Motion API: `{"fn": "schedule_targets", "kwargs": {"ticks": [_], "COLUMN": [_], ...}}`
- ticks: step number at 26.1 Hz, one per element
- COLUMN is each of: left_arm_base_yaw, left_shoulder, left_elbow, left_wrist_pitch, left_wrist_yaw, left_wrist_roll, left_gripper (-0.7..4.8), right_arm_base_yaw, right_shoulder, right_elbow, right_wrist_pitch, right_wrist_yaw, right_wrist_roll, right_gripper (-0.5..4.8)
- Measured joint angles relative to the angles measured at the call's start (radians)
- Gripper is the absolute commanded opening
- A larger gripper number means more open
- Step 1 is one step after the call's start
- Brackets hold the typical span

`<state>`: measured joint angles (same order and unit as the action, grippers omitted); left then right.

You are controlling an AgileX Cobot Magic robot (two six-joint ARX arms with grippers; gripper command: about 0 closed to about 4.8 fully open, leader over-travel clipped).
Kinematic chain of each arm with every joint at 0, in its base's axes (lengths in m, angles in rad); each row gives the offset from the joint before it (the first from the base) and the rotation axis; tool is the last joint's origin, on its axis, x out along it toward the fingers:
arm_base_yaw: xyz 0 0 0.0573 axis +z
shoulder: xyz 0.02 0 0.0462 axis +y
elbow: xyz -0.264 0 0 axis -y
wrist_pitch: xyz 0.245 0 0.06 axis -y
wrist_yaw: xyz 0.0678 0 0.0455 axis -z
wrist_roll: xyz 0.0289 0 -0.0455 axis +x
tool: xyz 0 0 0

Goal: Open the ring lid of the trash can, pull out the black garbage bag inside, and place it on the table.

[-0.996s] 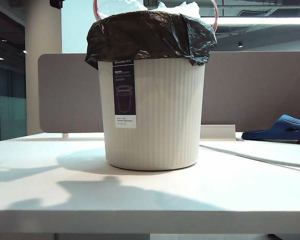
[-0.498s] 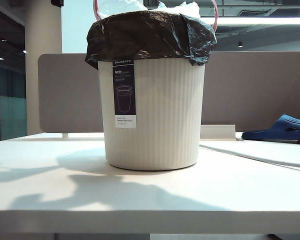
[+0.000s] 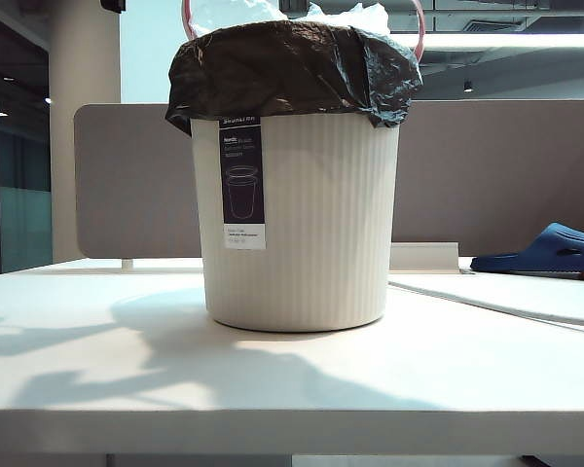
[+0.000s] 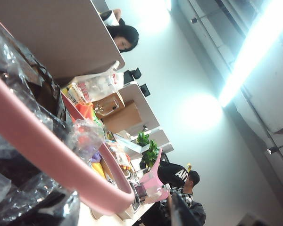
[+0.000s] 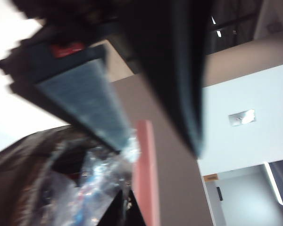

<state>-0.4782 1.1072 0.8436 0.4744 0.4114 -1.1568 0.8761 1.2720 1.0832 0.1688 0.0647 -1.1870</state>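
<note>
From the exterior view I see the trash can (image 3: 297, 224) standing upright at the middle of the table (image 3: 273, 384): cream-white, ribbed, tapering downward, with a tall black-and-white label on its front showing a bin. The black garbage bag (image 3: 292, 70) is folded over the can's rim, glossy and crinkled, its skirt hanging lowest at the 9 o'clock and 3 o'clock sides. Clear crumpled plastic pokes out of the top. The ring lid (image 3: 419, 34), a thin dusty-pink hoop, stands raised above the rim behind the bag, only its two arcs showing at 11 and 1 o'clock. A blue slipper (image 3: 545, 251) lies well apart at 3 o'clock on the table.

Only a small dark piece of one arm shows in the exterior view, at the top left edge. In the left wrist view the pink hoop (image 4: 47, 155) sweeps close across the lens over crinkled black and clear plastic; I cannot tell how the left gripper's jaws stand. In the right wrist view the right gripper (image 5: 153, 139) is blurred but appears fully closed with nothing between its jaws, just above the bag (image 5: 33, 188) and beside the pink hoop (image 5: 145, 174).
</note>
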Motion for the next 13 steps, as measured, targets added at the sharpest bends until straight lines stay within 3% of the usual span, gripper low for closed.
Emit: {"fn": "schedule_targets", "kwargs": {"ticks": [13], "left_arm_base_yaw": [0.000], "left_shoulder": [0.000], "left_elbow": [0.000], "left_wrist_pitch": [0.033], "left_wrist_yaw": [0.028], "left_wrist_roll": [0.000], "left_gripper": [2.47], "right_arm_base_yaw": [-0.027], "right_shoulder": [0.018], "right_elbow": [0.042], "right_wrist_pitch": [-0.002], "right_wrist_yaw": [0.026], "right_wrist_roll": [0.002], "right_gripper": [-0.01]}}
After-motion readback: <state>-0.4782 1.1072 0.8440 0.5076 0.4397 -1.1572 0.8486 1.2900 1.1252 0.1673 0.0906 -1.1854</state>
